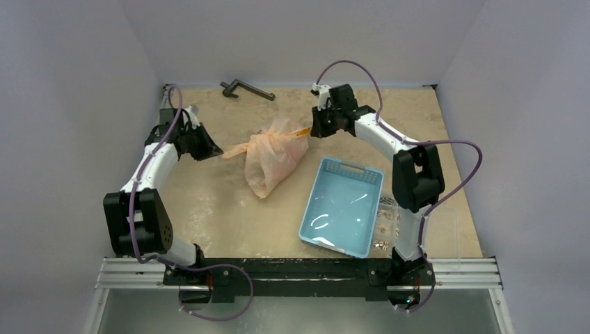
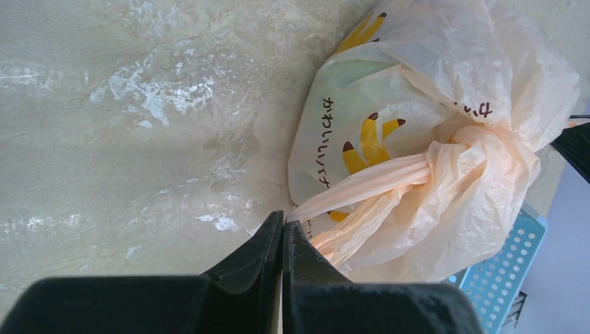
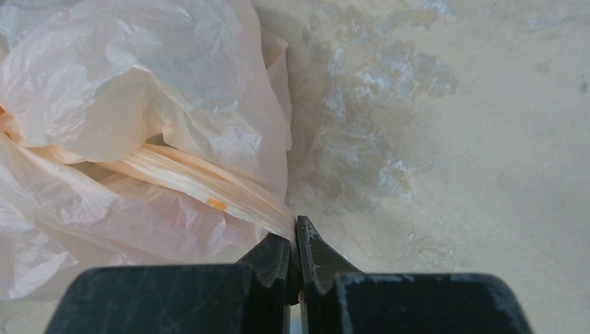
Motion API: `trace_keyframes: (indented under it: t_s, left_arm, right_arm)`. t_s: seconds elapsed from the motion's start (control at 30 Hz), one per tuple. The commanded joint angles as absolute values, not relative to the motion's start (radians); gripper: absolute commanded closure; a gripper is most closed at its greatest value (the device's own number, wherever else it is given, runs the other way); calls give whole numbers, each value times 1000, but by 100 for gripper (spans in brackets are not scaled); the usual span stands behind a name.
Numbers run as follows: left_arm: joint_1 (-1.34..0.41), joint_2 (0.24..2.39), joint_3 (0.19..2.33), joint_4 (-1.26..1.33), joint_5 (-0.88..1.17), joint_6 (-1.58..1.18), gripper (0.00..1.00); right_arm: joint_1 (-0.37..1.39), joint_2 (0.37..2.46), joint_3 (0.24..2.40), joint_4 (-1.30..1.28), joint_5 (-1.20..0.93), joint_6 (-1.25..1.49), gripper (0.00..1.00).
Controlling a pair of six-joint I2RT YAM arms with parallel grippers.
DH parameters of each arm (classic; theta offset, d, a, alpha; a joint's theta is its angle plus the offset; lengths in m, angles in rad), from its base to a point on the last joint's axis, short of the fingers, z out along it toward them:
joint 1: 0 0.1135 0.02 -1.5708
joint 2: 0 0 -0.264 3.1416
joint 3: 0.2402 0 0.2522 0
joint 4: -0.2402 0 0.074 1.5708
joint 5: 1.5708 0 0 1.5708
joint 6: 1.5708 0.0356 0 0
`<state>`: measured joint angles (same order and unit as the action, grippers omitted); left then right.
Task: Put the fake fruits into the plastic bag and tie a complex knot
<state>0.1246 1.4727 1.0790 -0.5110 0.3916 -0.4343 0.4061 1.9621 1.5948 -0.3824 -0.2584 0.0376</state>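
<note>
We've got the plastic bag (image 1: 273,158) mid-table with a knot on top, blue basket (image 1: 351,167) just beside its right edge; open table (image 1: 209,212) in front and left of it. Our left gripper (image 1: 217,151) and right gripper (image 1: 316,127) are each clenched on a twisted strand of the bag, stretched to opposite sides.

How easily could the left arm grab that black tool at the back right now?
Probably not right away: the left gripper is shut on a strand of the plastic bag. The black tool lies nearby with nothing in between.
</note>
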Motion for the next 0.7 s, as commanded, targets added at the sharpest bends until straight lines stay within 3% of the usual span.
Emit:
trace_keyframes:
  t_s: [0.0, 0.3, 0.67]
  left_arm:
    - [142, 1510, 1128, -564, 394, -345, 100]
    - [30, 1461, 1295, -472, 645, -306, 100]
    - [-139, 1625, 1463, -285, 870, -485, 100]
  right_arm:
    - [306, 1932, 1574, -402, -194, 52, 100]
    - [326, 1771, 1632, -269, -579, 47, 100]
    - [481, 1895, 1732, -99, -786, 161, 100]
